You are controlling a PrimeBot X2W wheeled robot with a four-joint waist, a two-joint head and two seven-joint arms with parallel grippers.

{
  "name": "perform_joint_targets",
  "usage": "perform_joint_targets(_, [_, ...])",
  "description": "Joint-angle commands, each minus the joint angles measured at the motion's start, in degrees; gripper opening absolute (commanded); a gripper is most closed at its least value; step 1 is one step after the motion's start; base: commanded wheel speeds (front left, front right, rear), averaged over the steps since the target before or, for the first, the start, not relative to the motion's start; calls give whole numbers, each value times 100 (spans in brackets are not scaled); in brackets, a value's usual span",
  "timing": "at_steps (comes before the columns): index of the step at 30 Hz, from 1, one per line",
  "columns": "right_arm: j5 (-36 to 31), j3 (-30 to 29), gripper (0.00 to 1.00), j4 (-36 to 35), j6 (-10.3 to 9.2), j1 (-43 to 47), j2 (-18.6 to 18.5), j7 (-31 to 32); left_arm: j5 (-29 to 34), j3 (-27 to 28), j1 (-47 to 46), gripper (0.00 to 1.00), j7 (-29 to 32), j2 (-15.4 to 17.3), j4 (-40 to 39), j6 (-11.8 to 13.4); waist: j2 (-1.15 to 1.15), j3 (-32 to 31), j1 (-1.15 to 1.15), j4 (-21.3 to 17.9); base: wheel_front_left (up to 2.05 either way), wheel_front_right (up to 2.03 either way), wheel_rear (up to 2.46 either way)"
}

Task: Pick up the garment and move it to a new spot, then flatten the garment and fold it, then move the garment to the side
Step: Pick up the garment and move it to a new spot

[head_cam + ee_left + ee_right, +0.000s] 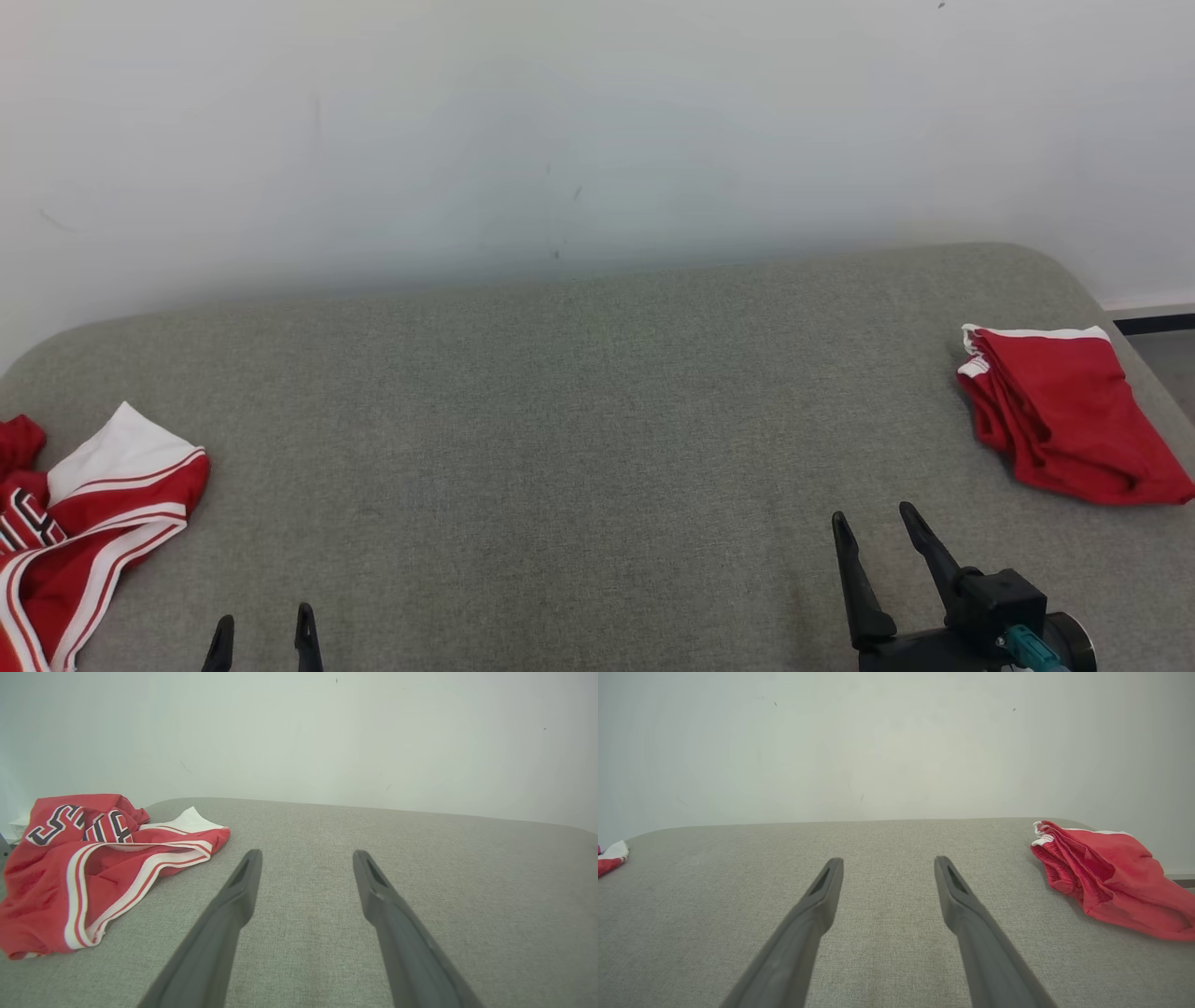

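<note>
A crumpled red garment [84,527] with white stripes and dark lettering lies at the left edge of the grey surface; the left wrist view has it [93,868] to the left of my fingers. My left gripper [264,623] stands open at the bottom left, to the right of that garment and apart from it, nothing between its fingers [306,856]. My right gripper [876,523] is open and empty at the lower right [888,863]. A folded red garment [1064,411] with white trim rests at the right edge, up and right of the right gripper [1111,877].
The grey padded surface [579,429] runs back to a pale wall [560,121]. Its rounded right edge drops to a floor with a dark baseboard [1153,324] behind the folded garment. A white corner of the left garment [612,856] peeks in at the right wrist view's left edge.
</note>
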Motion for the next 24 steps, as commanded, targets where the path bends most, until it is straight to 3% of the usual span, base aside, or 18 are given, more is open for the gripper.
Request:
perform_joint_targets(1, [-18, 0, 100, -34, -16, 66, 14, 24, -35, 0, -12, 100, -5, 0, -14, 20, 0, 11, 0, 1, 0, 0, 0])
perform_joint_targets(12, [41, 0, 100, -45, -16, 108, 14, 50, 24, 38, -155, 100, -5, 1, 62, -41, 0, 23, 0, 132, 0, 0, 0])
perform_joint_targets(24, [159, 198, 100, 0, -16, 139, 12, 62, 132, 259, -133, 100, -5, 20, 45, -54, 0, -81, 0, 1031, 0, 0, 0])
